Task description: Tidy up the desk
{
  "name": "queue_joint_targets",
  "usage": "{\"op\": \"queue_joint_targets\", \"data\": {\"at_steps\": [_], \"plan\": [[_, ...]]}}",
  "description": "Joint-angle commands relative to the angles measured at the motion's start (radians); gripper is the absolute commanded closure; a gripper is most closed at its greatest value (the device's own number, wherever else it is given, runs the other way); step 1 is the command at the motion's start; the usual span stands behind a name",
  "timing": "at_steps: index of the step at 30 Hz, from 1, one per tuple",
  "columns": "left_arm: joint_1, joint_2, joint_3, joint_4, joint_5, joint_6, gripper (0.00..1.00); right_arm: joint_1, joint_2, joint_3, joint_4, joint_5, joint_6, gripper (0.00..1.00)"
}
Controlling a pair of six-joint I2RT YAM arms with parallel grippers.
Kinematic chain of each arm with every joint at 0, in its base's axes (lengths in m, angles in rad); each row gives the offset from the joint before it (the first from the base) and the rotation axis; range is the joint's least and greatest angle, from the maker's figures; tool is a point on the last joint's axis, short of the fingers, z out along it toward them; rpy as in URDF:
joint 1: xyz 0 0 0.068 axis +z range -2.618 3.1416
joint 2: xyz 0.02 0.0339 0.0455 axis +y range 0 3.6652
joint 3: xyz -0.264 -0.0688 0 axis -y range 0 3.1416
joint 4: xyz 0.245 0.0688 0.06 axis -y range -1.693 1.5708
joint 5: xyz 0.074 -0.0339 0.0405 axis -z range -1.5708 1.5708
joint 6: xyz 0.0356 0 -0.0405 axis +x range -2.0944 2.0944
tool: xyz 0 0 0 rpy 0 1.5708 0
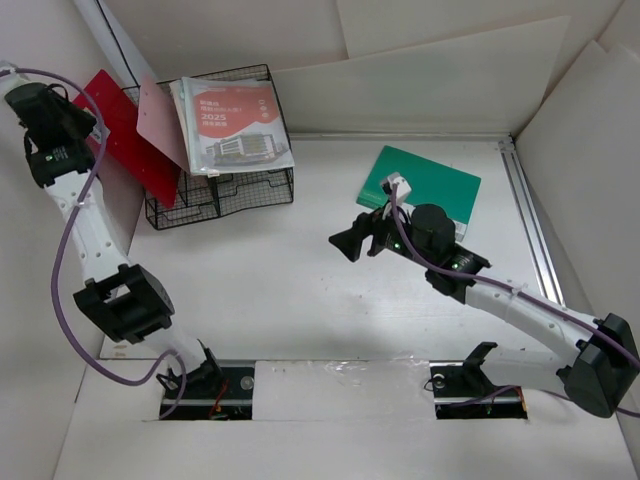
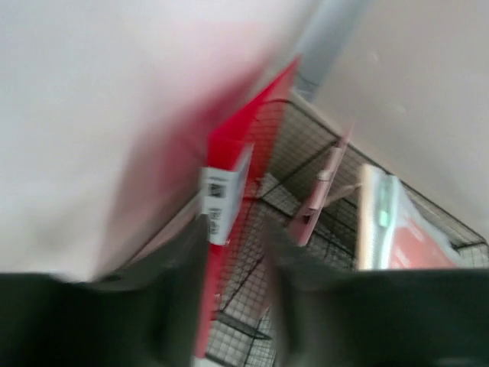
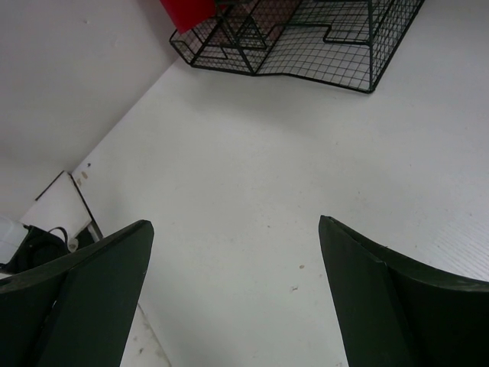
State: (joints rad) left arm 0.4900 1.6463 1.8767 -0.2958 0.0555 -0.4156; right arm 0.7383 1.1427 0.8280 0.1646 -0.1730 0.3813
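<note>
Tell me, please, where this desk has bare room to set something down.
Widest: the middle of the desk, between the wire basket, the right end effector and the near edge. Smaller strips: between basket and green book at the back, and between that book and the metal rail. Crowded: the rear left corner, around basket and left arm.

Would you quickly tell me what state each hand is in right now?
Left hand: partly open, at the flat red plastic folder.
Right hand: open, holding nothing.

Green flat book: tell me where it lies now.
In the top view the green flat book lies on the white desk, far right, right of the black wire basket and just beyond the right arm.
</note>
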Motion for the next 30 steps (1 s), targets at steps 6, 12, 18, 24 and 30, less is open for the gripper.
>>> {"op": "queue_joint_targets", "data": {"at_steps": [6, 12, 18, 24, 30], "plan": [[-0.002, -0.059, 0.013, -0.055, -0.085, -0.009, 0.31, 0.023, -0.037, 0.039, 0.035, -0.002, -0.001, 0.05], [-0.002, 0.021, 0.070, -0.055, -0.095, 0.041, 0.23, 0.023, -0.037, 0.039, 0.035, -0.002, -0.001, 0.05], [-0.002, 0.141, 0.151, -0.074, -0.128, 0.064, 0.26, 0.032, -0.003, 0.048, 0.035, -0.002, -0.001, 0.05], [-0.024, 0.253, 0.251, -0.083, -0.148, 0.083, 0.29, 0.032, 0.029, 0.057, 0.035, 0.009, -0.001, 0.05], [-0.042, 0.331, 0.291, -0.050, -0.125, 0.092, 0.53, 0.041, 0.058, 0.057, 0.035, 0.009, -0.010, 0.05]]}}
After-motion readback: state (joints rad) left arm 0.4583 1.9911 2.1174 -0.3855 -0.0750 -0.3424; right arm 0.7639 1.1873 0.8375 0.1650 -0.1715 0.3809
